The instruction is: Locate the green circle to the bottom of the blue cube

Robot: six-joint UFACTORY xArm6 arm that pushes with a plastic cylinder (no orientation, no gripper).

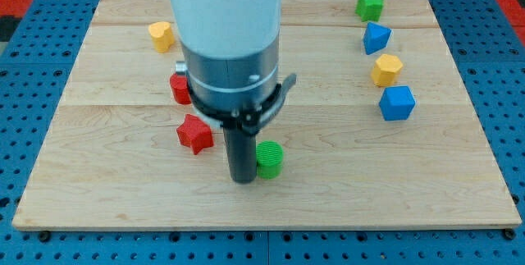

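On the pale wooden board (123, 191), my tip (243, 180), a jawless rod, touches the small green cylinder block (270, 158) on its left, well apart from the blue cube (397, 102); an off-centre push could let it roll away.

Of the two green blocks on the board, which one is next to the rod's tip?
The green round block near the view's bottom, directly right of my tip. The other, the green star-like block, sits far off at the view's top right.

My tip (244, 180) touches the green circle (269, 159); blue cube (397, 102) well apart
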